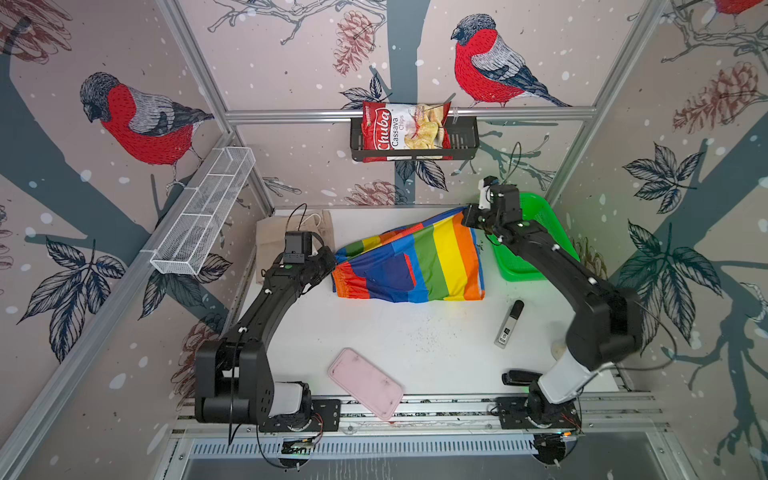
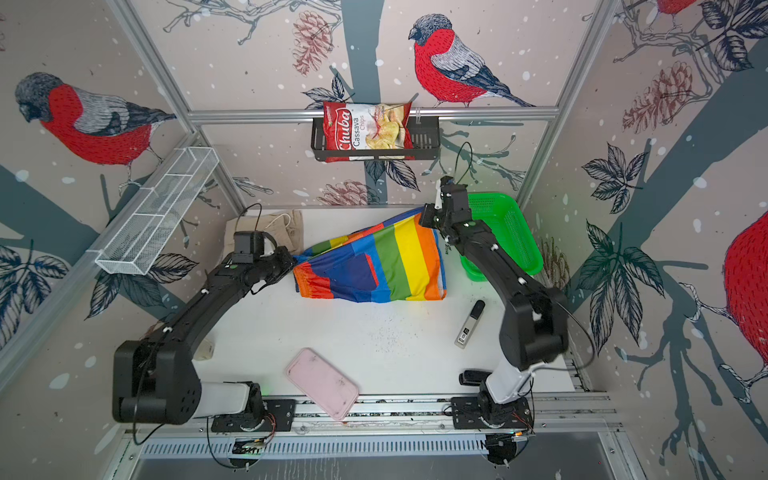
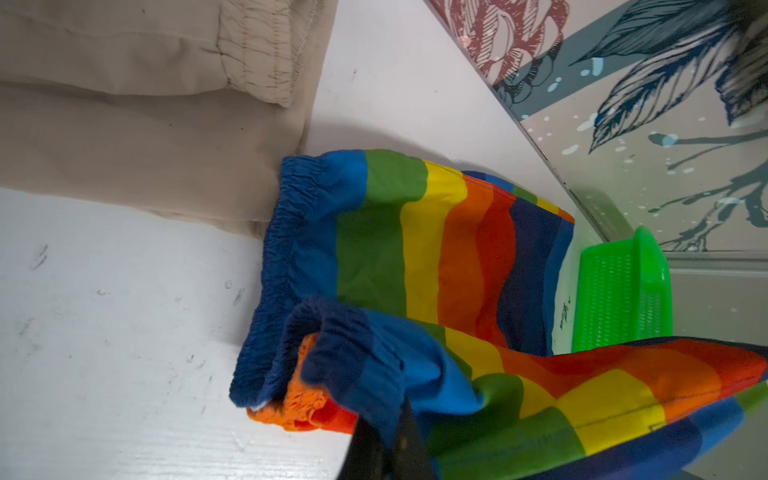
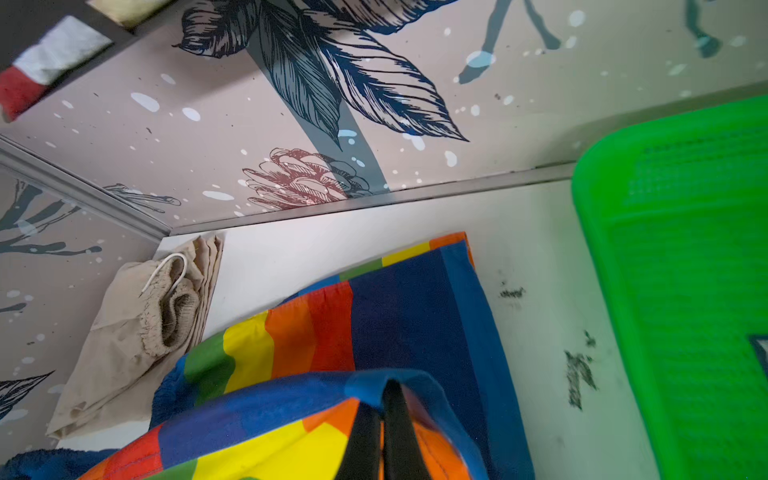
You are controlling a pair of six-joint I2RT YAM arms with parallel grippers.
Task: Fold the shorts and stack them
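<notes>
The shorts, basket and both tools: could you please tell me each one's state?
striped shorts, partly lifted, held by both tools
beige shorts, folded, lying on the table
left tool, shut on striped shorts' waistband
right tool, shut on striped shorts' far edge
green basket, on the table, no shorts inside

A red and white chip bag [image 1: 405,131] in a black wire rack [image 1: 463,141] on the back wall reads "Chuba Cassava Chips" in both top views; the label on a grey tube [image 1: 508,326] lying on the surface [image 1: 374,328] is too small to read.
</notes>
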